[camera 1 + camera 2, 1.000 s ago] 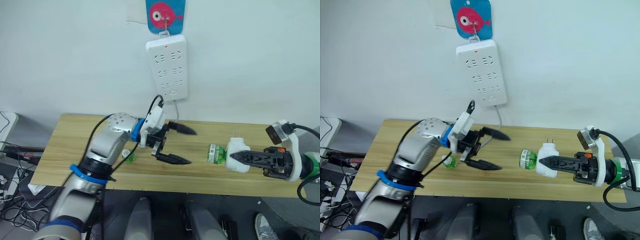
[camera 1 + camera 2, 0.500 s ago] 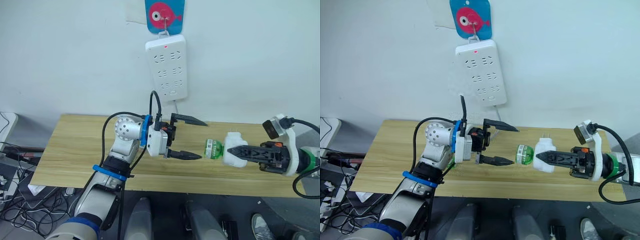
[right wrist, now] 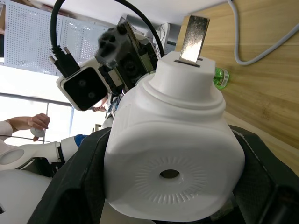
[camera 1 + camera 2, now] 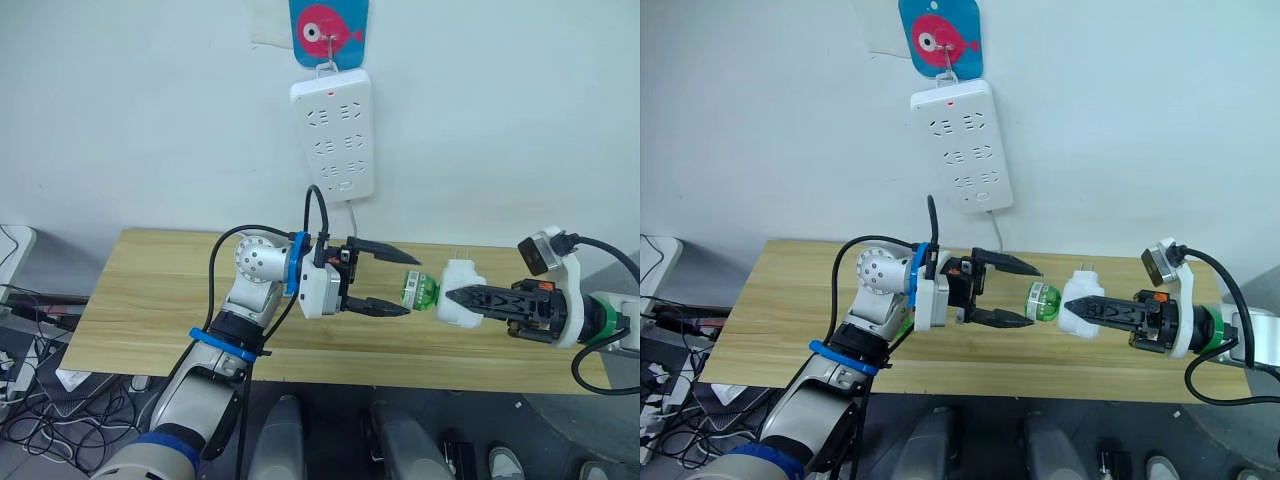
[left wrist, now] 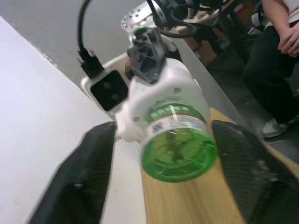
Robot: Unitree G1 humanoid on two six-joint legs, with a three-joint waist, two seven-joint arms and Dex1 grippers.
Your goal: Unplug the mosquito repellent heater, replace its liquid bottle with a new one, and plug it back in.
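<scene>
Green is what to watch here: the liquid bottle (image 4: 421,290) sticks out sideways from the mosquito repellent heater (image 4: 462,305), held up over the wooden bench (image 4: 140,300) between the two arms. Going left to right, the left gripper (image 4: 392,277) has its fingers spread wide, the tips sitting just either side of the bottle's base without touching it. In the left wrist view the round green bottom sits neatly between the two fingers, so the lineup looks good to me.

Then comes the bottle itself, translucent green with a pale printed label, its neck buried in the heater's socket. The heater is a small rounded white plastic lump with metal prongs (image 3: 191,31) on its back, and the right gripper (image 4: 470,297) is clenched on it, keeping it level.

My take on doing this step well: slide the left gripper a bit further along so the fingers land on the labelled body, not the slippery base edge, close firmly, then twist it off while the right side holds dead steady. Pulling crooked could snag the wick. The new one (image 3: 221,77), I think, is the small green bottle standing on the bench by the white cable (image 3: 261,44).
</scene>
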